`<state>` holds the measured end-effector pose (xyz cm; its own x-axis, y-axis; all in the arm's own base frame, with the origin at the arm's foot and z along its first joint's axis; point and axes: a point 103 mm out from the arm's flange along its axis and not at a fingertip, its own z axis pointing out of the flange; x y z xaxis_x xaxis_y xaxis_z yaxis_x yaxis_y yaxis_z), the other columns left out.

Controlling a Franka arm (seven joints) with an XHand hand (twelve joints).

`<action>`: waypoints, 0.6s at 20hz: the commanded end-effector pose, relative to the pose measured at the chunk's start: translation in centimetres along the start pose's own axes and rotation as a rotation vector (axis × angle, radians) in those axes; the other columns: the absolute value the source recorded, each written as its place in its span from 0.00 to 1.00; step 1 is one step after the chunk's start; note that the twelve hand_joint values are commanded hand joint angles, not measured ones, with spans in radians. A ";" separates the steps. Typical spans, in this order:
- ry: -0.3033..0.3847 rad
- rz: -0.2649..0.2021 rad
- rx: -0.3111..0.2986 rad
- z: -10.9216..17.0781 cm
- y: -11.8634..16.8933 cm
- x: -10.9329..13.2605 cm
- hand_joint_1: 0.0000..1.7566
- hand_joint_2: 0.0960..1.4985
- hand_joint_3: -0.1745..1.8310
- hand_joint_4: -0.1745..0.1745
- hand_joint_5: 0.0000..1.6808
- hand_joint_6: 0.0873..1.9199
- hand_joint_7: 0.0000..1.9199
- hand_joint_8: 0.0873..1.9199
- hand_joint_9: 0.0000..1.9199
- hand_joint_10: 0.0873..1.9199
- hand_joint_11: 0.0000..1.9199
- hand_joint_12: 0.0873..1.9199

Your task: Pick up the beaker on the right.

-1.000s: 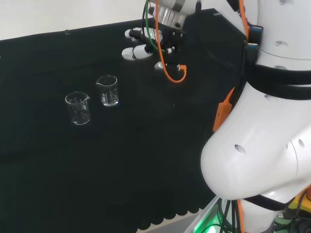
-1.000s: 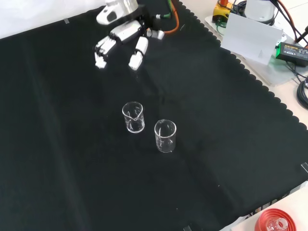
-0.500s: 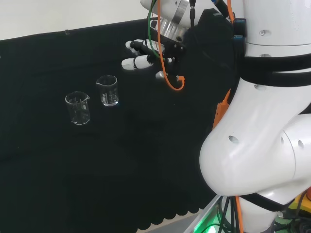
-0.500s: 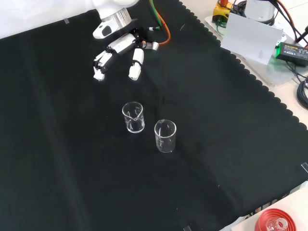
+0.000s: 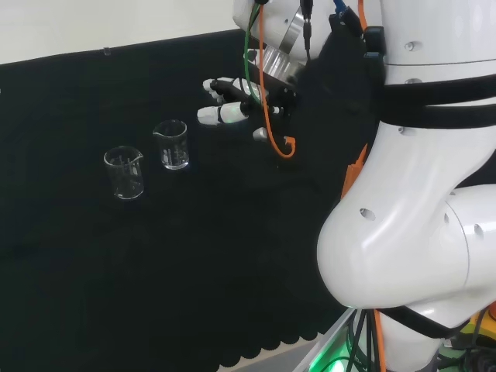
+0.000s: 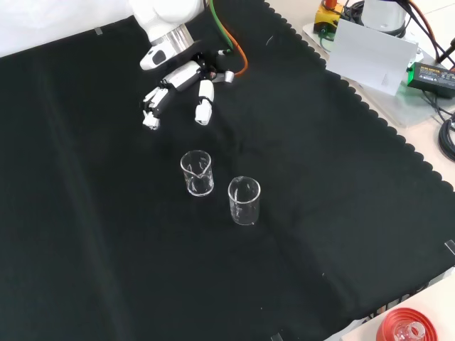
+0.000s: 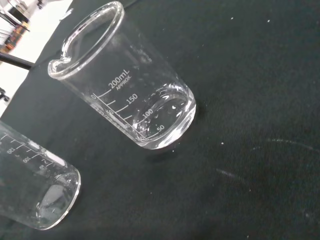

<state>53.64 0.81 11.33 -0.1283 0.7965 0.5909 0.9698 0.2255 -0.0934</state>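
Two clear glass beakers stand upright on the black cloth, a small gap apart. In the head view one beaker (image 5: 172, 144) is on the right and the other beaker (image 5: 124, 172) on the left. In the front view they are the upper beaker (image 6: 197, 172) and the lower beaker (image 6: 244, 200). My hand (image 5: 232, 101) hovers right of the right-hand beaker with bent, spread fingers and holds nothing. From the front, the hand (image 6: 178, 85) is above and apart from both. The wrist view has the near beaker (image 7: 125, 85) large, with the second beaker (image 7: 35, 190) beside it.
The arm's white links (image 5: 418, 232) rise at the head view's right. An orange cable (image 5: 283, 143) loops under the wrist. Off the cloth's scalloped edge in the front view lie a white box (image 6: 373, 53), a black adapter (image 6: 430, 74) and a red ribbed ring (image 6: 405, 330).
The hand has come down and closer to the beakers, lower in the front view and slightly down in the head view. Its fingers stay bent. The beakers have not moved.
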 end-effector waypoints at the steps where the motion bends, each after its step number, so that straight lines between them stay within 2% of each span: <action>1: 0.034 -0.025 -0.006 1.7 0.1 -0.5 0.36 0.54 0.00 0.31 0.15 0.00 0.11 0.31 0.18 0.34 0.00 0.58; 7: 0.035 -0.062 0.023 2.8 0.5 -0.3 0.41 0.50 0.00 0.24 0.14 0.00 0.12 0.32 0.19 0.34 0.00 0.59; 12: 0.052 -0.072 0.038 3.6 0.9 -0.2 0.45 0.50 0.00 0.20 0.14 0.00 0.12 0.32 0.20 0.34 0.00 0.59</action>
<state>53.74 2.36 8.71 -0.1784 0.7582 0.6271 0.9544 0.2885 -0.0773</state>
